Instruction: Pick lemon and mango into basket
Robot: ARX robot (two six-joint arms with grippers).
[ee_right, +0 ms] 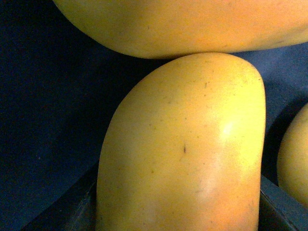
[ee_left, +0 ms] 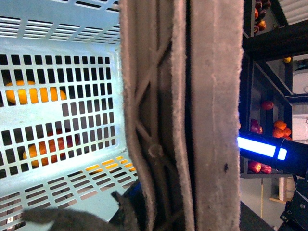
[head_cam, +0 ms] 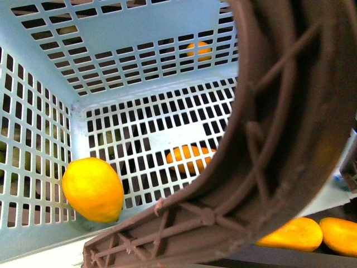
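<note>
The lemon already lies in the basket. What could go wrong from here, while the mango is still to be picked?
1. The brown ribbed plastic handle fills much of the front view, before the light turquoise slotted plastic basket; a carried mango could strike it.
2. The nearest yellow-orange smooth mango touches a second mango; gripping one may roll the other.
3. The bright yellow oval lemon rests in the basket's corner; a dropped mango might hit it.

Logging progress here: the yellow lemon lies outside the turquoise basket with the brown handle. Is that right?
Not quite: the lemon lies inside the turquoise basket with the brown handle, in the corner by a slotted wall. The front view shows it in front of the grid, not behind it.
</note>
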